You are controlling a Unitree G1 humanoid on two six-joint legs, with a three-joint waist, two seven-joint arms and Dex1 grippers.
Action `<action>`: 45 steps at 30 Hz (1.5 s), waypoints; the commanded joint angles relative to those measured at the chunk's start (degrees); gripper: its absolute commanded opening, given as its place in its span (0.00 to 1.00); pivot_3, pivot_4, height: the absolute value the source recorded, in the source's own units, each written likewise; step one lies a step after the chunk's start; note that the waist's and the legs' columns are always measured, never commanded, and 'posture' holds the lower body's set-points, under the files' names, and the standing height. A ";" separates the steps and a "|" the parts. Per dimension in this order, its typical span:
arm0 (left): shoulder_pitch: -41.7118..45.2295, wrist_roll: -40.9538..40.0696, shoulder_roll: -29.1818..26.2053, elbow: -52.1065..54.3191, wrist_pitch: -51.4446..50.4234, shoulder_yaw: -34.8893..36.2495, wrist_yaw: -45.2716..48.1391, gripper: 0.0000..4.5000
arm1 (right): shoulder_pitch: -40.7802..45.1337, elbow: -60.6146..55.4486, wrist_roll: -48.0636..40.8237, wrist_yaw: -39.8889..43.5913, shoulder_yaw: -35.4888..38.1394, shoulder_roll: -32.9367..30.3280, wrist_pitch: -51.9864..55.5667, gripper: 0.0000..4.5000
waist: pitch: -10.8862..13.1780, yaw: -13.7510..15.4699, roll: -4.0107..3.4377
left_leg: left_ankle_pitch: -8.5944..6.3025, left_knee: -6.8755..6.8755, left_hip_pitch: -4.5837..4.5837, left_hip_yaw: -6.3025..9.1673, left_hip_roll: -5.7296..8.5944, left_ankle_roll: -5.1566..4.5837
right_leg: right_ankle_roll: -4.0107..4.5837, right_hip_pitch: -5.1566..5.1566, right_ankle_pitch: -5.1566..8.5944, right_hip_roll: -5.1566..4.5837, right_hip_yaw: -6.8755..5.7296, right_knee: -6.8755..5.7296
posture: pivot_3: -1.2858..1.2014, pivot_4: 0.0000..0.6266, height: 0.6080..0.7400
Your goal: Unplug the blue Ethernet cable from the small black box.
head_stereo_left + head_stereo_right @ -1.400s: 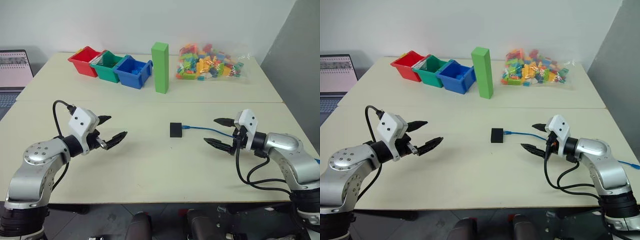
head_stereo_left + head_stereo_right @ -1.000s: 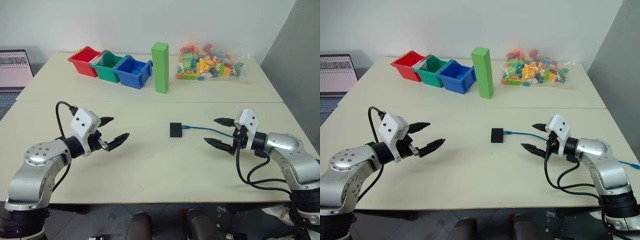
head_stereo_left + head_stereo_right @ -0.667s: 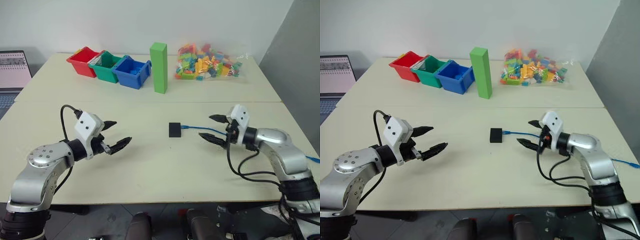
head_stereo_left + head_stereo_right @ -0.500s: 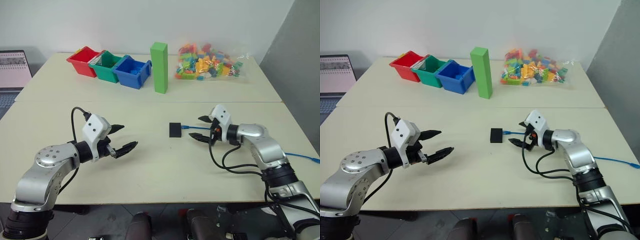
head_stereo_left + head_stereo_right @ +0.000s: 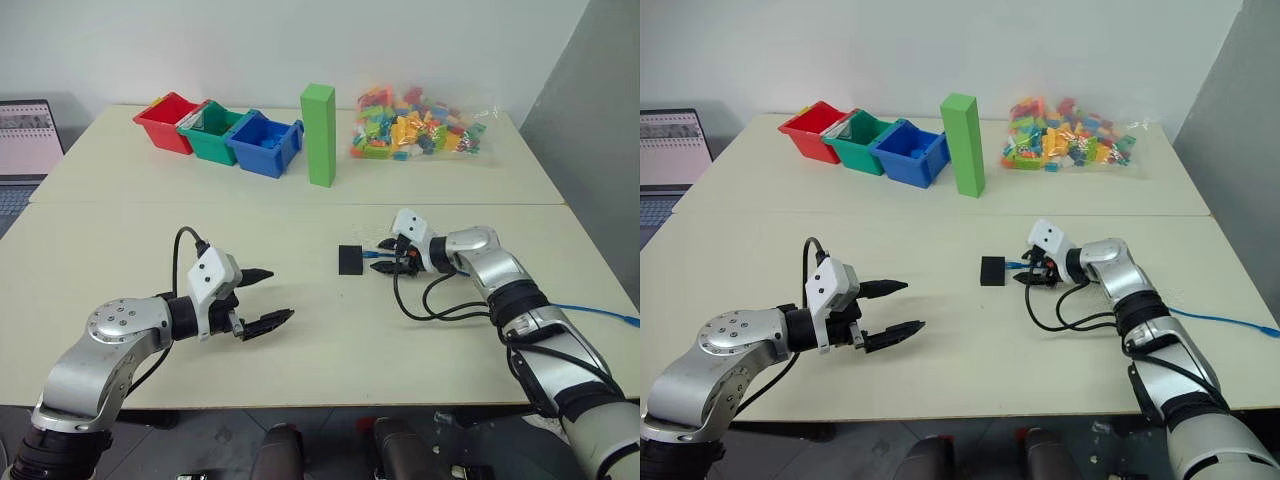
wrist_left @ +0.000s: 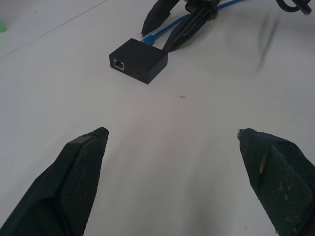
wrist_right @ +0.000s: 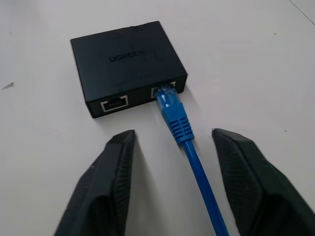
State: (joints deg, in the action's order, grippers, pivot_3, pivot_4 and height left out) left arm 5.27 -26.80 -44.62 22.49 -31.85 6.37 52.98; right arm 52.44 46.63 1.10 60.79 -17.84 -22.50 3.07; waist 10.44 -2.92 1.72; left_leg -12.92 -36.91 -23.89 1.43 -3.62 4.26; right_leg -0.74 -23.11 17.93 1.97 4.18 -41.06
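The small black box (image 5: 351, 260) lies mid-table, light and likely to slide. The blue Ethernet cable (image 7: 178, 125) is plugged at its 3 o'clock side. Right gripper (image 7: 174, 172) fingers straddle the stiff boot, not yet clenched; left gripper (image 5: 264, 297) released.

Silver metal arms end in white wrist housings, black cables looping alongside; each gripper (image 5: 262, 299) carries two tapered, textured black fingers (image 6: 78, 172).

cable (image 7: 182, 129) plugged into box (image 7: 125, 59), pincer (image 7: 170, 167) astride
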 commanded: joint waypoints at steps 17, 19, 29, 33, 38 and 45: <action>6.37 -12.19 1.62 -9.98 -12.02 4.40 1.57 1.00 | -5.83 -20.03 8.89 -3.29 -2.38 -4.05 -23.28 0.01 | 0.02 -0.06 -0.02 | 0.00 -0.01 -0.01 0.02 0.00 0.00 | 0.00 -0.02 0.00 -0.01 -0.02 -0.06 | 0.52 0.24 1.00; 7.42 -16.11 1.58 -10.00 -16.56 5.14 1.80 1.00 | -6.70 -26.07 8.32 -2.23 -2.85 -4.08 -23.59 0.01 | 0.02 -0.23 -0.02 | 0.00 -0.01 -0.01 0.03 -0.01 0.00 | 0.00 -0.02 0.00 0.00 -0.03 -0.08 | 0.52 0.24 1.00; 12.11 -25.05 7.25 -9.99 -25.22 6.80 -4.84 1.00 | -7.41 -40.78 6.74 -0.64 -3.67 -3.53 -18.99 0.01 | 0.01 0.20 -0.01 | 0.01 -0.05 -0.01 0.09 0.01 0.01 | 0.00 0.03 0.00 -0.02 -0.07 -0.09 | 0.52 0.24 1.00; 12.37 -26.42 7.87 -9.96 -26.16 6.97 -5.81 0.96 | -7.37 -42.31 6.30 -0.64 -3.71 -3.39 -17.61 0.01 | 0.01 0.27 -0.01 | 0.01 -0.05 0.00 0.09 0.00 0.02 | 0.00 0.03 0.00 -0.02 -0.06 -0.09 | 0.52 0.24 1.00; 12.23 -28.21 8.99 -9.17 -26.69 6.96 -6.52 0.74 | -6.87 -42.83 6.26 -1.07 -3.84 -3.17 -17.49 0.01 | 0.01 0.30 -0.01 | 0.01 -0.05 0.00 0.09 0.00 0.02 | 0.00 0.03 0.00 -0.02 -0.07 -0.09 | 0.52 0.24 1.00; 12.92 -30.46 9.32 -9.74 -27.41 7.93 -8.08 0.40 | -6.39 -42.42 6.68 -2.42 -3.53 -2.56 -18.72 0.01 | 0.01 0.34 -0.01 | 0.01 -0.05 0.00 0.09 0.00 0.02 | 0.00 0.03 0.00 -0.03 -0.07 -0.09 | 0.52 0.24 1.00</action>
State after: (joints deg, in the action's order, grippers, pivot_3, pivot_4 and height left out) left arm 17.22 -55.92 -35.06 11.51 -59.39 12.67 45.46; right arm 44.93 6.38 8.29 59.50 -22.14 -25.49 -14.43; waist 10.45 -2.58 1.70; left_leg -12.92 -36.96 -23.89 1.52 -3.62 4.28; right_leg -0.74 -23.08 17.93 1.94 4.12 -41.15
